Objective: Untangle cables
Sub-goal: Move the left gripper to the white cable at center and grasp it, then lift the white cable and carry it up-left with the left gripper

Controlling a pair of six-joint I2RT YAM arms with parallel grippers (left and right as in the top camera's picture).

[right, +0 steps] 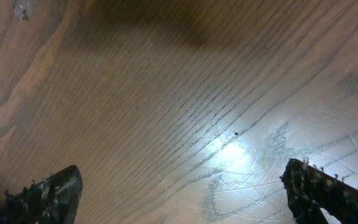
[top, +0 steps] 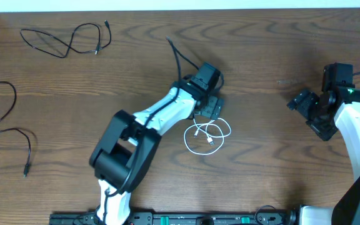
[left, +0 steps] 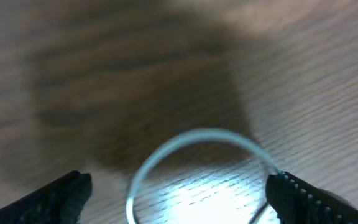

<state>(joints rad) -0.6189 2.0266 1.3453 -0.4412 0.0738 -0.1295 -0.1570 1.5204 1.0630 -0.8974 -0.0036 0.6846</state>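
White cable (top: 206, 136): coiled in loose loops at mid-table, free of the other two; likely the last one left to straighten.
Black cables: one (top: 72, 41) spread at the far left corner, the other (top: 15, 103) along the left edge; well apart from each other and from the white coil, probably laid there to keep them separate.
Left gripper (left: 178, 183): jaws wide apart, low over the coil's upper loop, one arc of white cord lying between the fingers; clamped on nothing, seemingly lined up for a pinch.
Right gripper (right: 182, 177): jaws wide apart over bare wood at the right side, holding nothing; apparently parked clear of the work.
Table (top: 274, 56): dark wood grain, faintly scratched, lit bright under each wrist.
Room: only a pale strip beyond the far edge; too little to tell.
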